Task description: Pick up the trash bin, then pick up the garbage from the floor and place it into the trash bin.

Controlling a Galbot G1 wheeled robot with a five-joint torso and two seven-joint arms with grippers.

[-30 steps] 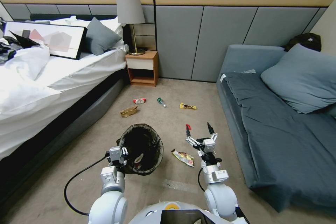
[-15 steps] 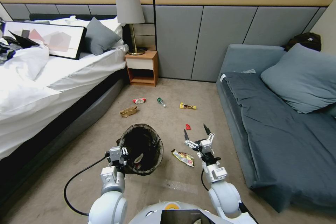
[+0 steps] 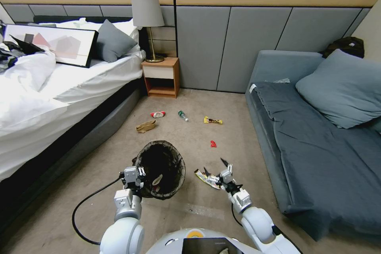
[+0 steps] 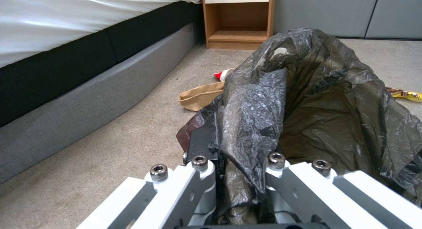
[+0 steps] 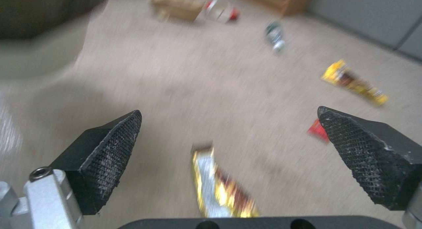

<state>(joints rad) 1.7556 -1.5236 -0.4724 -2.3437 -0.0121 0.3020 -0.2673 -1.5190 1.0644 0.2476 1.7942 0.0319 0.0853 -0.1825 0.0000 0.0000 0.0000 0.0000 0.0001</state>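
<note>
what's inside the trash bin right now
The trash bin, held at its rim by the left gripper, shows its crinkled black bag and one pale piece with a red spot near the rim. The dark bottom is too shadowed to see more.

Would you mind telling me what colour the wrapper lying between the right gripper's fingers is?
The wrapper is yellow and silver with dark reddish-brown patches, clearest in the right wrist view.

Beige carpet floor [image 3: 190,135] with scattered wrappers [image 3: 213,120], bottle [image 3: 183,116], paper bag [image 3: 145,126].
</note>
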